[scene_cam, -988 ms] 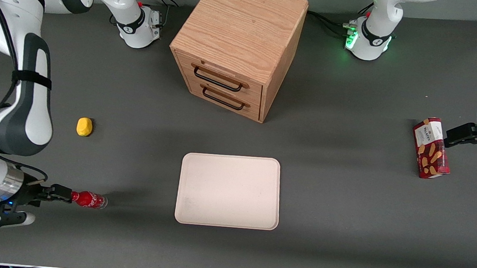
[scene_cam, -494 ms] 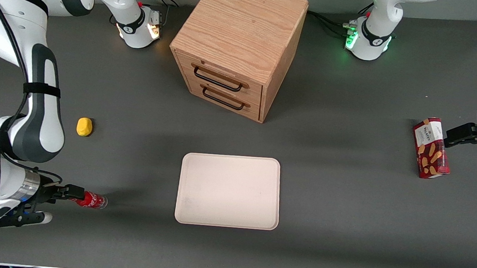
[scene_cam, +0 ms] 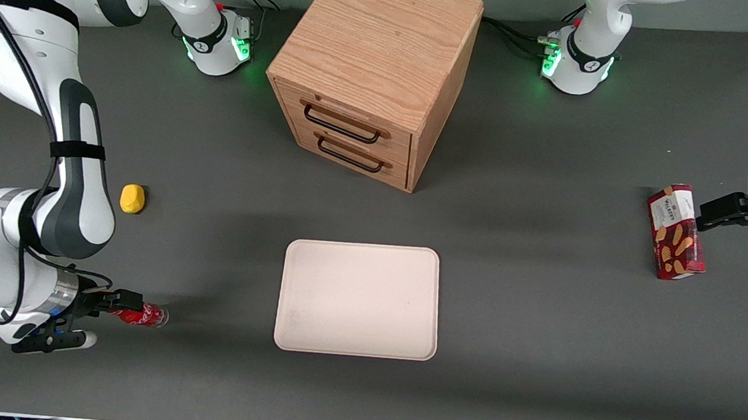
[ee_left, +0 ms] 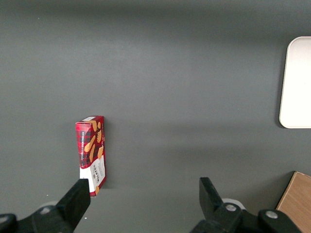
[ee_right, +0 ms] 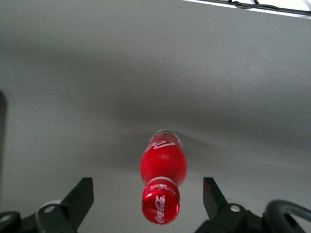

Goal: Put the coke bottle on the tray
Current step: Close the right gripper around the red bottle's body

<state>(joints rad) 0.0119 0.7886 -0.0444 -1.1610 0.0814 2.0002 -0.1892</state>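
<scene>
Pincer [ee_right: 148,194] closer, coke bottle [ee_right: 163,182] cap-first

Red coke bottle [ee_right: 164,167] with white script and a clear base; pale cream-pink tray [scene_cam: 358,298]; black claw [ee_right: 146,201], fingers spread wide; yellow lump [scene_cam: 132,198]; oak-grain drawer cabinet [scene_cam: 375,70] with dark handles; dark grey surface [scene_cam: 538,330]

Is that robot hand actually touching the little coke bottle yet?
Apart. The right wrist view shows the open hand around the coke bottle, with grey table plainly visible between the cap and each finger.
</scene>
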